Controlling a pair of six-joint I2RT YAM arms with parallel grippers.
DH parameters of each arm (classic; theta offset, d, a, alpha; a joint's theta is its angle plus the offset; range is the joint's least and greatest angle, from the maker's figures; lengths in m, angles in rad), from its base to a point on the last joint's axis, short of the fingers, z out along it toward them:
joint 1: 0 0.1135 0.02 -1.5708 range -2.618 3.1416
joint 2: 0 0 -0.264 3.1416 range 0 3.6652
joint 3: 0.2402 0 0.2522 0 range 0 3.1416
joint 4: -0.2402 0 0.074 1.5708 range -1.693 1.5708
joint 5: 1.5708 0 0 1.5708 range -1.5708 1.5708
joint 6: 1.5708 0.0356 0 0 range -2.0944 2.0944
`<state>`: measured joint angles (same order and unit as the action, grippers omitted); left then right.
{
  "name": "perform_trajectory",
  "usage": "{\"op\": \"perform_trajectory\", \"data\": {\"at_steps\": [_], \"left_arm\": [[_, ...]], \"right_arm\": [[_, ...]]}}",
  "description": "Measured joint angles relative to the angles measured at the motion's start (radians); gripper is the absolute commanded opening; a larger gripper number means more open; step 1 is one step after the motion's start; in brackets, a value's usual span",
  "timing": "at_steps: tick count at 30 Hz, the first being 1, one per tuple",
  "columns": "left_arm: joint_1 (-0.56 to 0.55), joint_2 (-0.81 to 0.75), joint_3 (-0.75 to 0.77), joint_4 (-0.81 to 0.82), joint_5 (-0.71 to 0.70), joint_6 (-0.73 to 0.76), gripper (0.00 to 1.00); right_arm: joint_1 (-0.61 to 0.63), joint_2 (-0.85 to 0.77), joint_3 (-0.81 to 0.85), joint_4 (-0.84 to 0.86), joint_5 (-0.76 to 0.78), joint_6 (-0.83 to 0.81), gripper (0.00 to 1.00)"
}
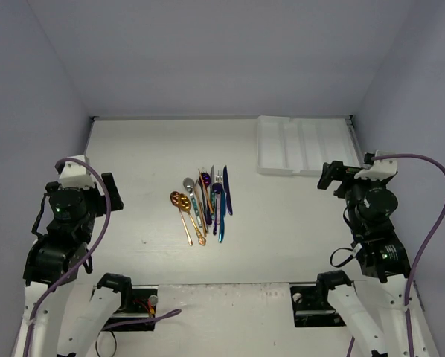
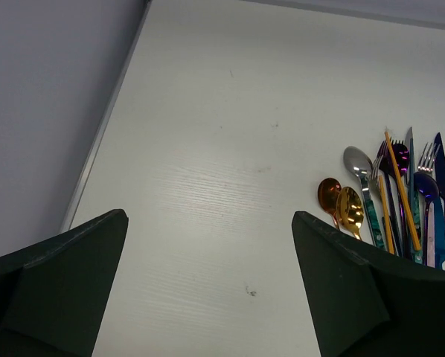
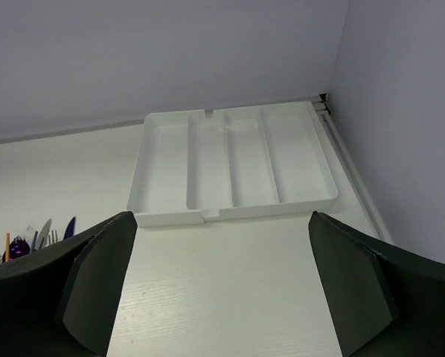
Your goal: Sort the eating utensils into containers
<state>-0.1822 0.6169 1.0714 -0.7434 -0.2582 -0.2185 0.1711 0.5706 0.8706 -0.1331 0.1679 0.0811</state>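
Both arms [image 1: 62,230] folded, fingers [image 2: 59,290] spread.

White bench [image 1: 133,163], faint wood grain, a few dark specks. Utensils [image 1: 205,202] lie in one loose bunch near centre, several overlapping, handles mostly toward the near edge. Two copper spoons [image 1: 181,201] on its left side, silver spoon [image 1: 188,183] next, blue knife [image 1: 227,190] on the right. White tray [image 1: 304,146] sits flat in the far-right corner, well apart from the bunch. Base plates [image 1: 135,301] at near edge.
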Motion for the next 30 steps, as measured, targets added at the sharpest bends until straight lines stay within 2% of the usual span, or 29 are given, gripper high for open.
{"op": "perform_trajectory", "data": {"at_steps": [11, 19, 26, 30], "left_arm": [[0.0, 0.042, 0.032, -0.03, 0.016, -0.025, 0.91], [-0.006, 0.057, 0.036, -0.037, 0.025, -0.025, 0.91], [-0.015, 0.104, 0.036, -0.04, 0.055, -0.028, 0.91], [-0.017, 0.125, 0.036, -0.045, 0.073, -0.032, 0.91]], "right_arm": [[0.001, 0.127, 0.005, 0.002, -0.003, 0.081, 1.0], [0.04, 0.444, 0.098, 0.002, -0.041, 0.115, 0.99], [0.284, 0.69, 0.201, 0.01, 0.032, 0.172, 0.79], [0.41, 0.882, 0.268, 0.036, 0.059, 0.232, 0.68]]}}
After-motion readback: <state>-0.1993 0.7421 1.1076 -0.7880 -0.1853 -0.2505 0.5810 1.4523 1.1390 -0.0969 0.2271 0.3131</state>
